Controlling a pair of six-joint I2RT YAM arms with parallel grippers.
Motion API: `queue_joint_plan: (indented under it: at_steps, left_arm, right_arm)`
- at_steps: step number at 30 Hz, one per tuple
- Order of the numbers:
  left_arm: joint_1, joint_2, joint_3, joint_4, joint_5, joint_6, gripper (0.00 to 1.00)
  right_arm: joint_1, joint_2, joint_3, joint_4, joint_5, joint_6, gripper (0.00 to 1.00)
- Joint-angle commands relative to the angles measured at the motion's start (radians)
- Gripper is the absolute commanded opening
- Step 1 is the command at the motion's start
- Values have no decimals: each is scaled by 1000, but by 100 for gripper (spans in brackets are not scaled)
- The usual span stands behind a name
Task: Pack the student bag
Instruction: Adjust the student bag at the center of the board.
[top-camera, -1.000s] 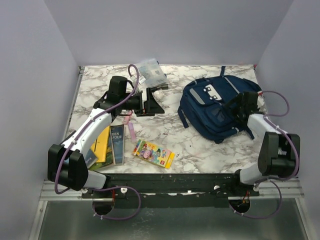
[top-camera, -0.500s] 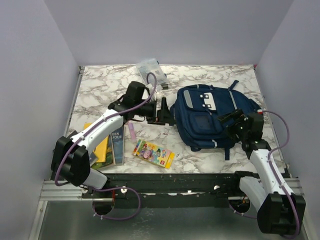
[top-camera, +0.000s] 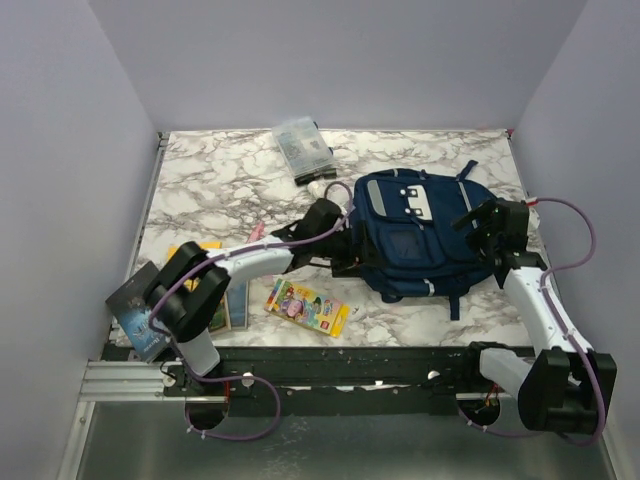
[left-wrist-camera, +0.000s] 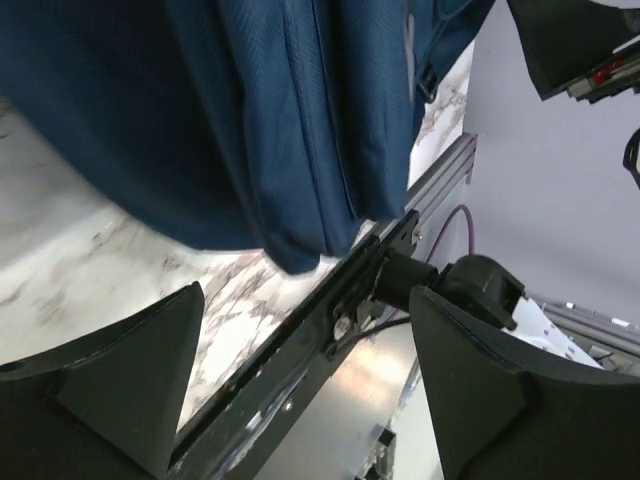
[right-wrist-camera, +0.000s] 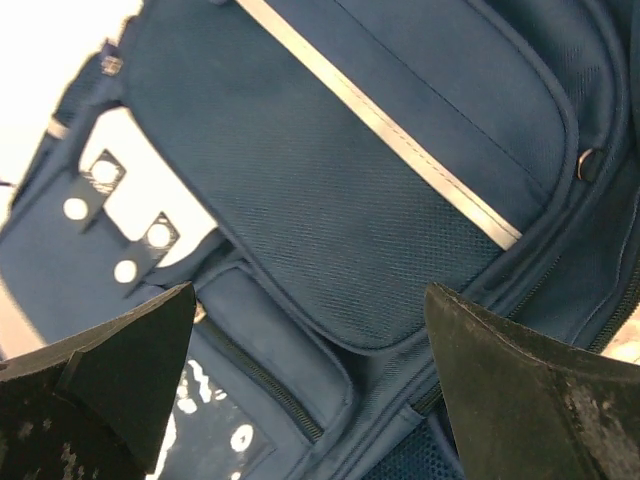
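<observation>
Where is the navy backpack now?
In the top view the student bag lies on the right half of the marble table, with the left gripper at its left edge and the right gripper at its right edge.

Soft even light, slight wrist-view blur

One navy student bag (top-camera: 420, 235) lies right of centre. One clear pouch (top-camera: 303, 148) sits at the upper middle, and one colourful flat box (top-camera: 307, 307) at lower centre. At lower left, three books (top-camera: 135, 312) can be counted, partly covered.
</observation>
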Motion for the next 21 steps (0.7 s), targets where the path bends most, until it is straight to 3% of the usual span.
queue_joint_plan:
  at_steps: [1, 5, 7, 10, 15, 18, 21]
  left_arm:
    - [-67, 200, 128, 143, -39, -156, 83]
    - [-72, 335, 278, 143, 43, -163, 76]
    - [-72, 372, 330, 143, 47, -161, 76]
    - [-65, 428, 435, 108, 46, -142, 76]
    - [-34, 599, 764, 13, 121, -119, 75]
    - [0, 710, 1012, -91, 158, -90, 75]
    - [52, 789, 1274, -339, 141, -9, 78]
  right_arm:
    - [2, 88, -29, -34, 3, 10, 100]
    - [1, 120, -90, -84, -58, 47, 100]
    - [1, 96, -146, -66, -165, 51, 98]
    - [2, 10, -232, -66, -278, 76, 98]
    - [6, -176, -364, -47, -459, 129, 96]
    - [10, -188, -449, 185, -693, 140, 96]
    - [14, -62, -412, 369, -829, 100, 97]
